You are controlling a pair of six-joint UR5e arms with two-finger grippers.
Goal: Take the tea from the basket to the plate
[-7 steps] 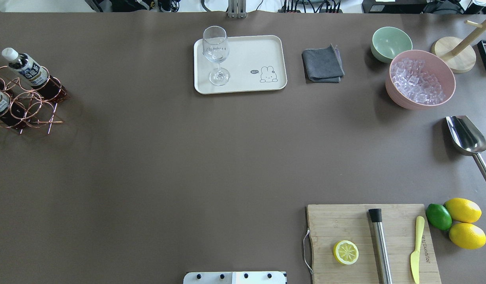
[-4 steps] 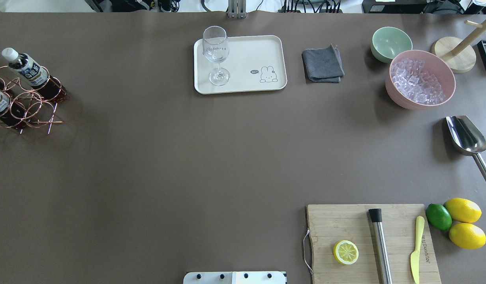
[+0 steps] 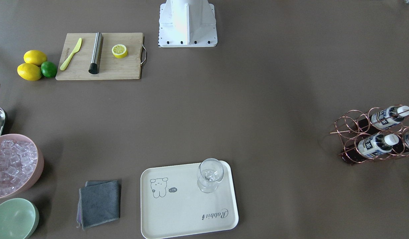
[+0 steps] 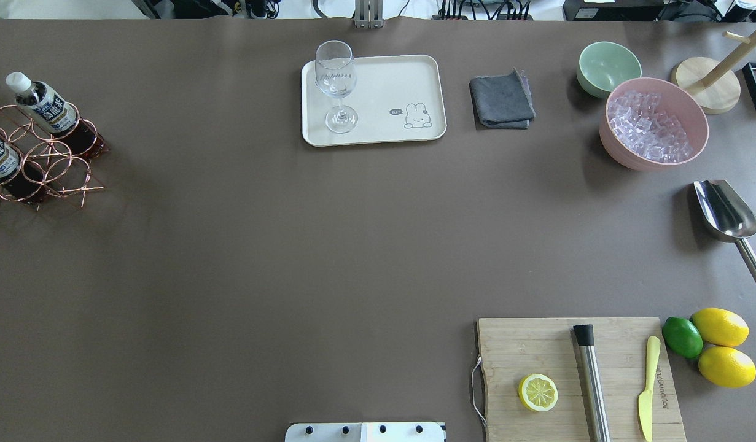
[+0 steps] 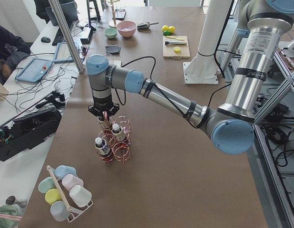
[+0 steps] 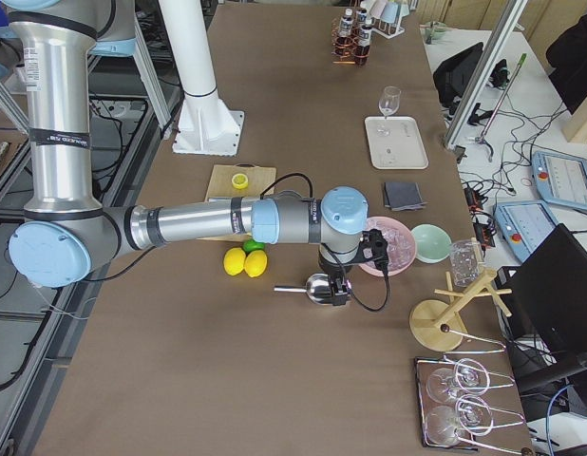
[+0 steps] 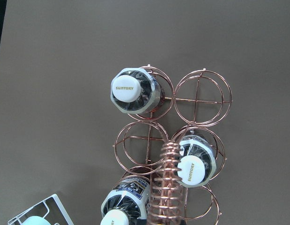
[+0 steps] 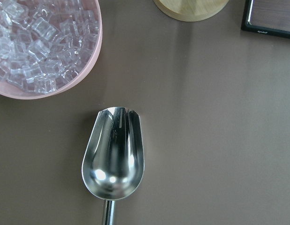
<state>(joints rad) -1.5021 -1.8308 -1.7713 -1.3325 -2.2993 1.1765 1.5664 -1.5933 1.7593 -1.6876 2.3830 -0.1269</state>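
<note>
The left arm reaches long and low across the table, wrist bent so the left gripper point(image 5: 105, 115) points straight down, just above the basket point(image 7: 202, 101) and close to its coiled handle point(image 7: 167, 187). Whether its fingers are open or closed cannot be told. Directly beneath it, three capped bottles of tea point(image 7: 131, 89) stand upright in separate rings of the basket. The plate point(image 4: 378, 67) lies well away from this gripper, with a wine glass point(image 4: 336, 80) standing on it. The right arm also stretches out with its wrist turned down. The right gripper point(image 6: 339, 285) hangs over a metal scoop point(image 8: 113, 150) near the pink bowl point(image 8: 95, 37) of ice, and its fingers are wide open.
</note>
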